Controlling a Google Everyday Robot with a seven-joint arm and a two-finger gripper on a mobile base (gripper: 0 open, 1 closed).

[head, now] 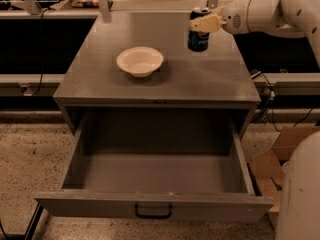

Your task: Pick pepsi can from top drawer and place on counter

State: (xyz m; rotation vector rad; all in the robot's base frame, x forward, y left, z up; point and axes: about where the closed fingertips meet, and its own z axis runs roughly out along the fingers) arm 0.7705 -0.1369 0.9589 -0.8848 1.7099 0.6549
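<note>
Hand [201,23] grips the smooth cylindrical pepsi can [198,40], upright, long axis vertical, at the matte grey counter's [200,81] far right.

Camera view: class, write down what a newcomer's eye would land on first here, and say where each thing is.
The wide top drawer stands pulled far out in the foreground, with its dark handle facing the camera. At the far right of the counter, the robot's hand grips the pepsi can by its upper part. A white bowl sits left of centre on the counter.
</note>
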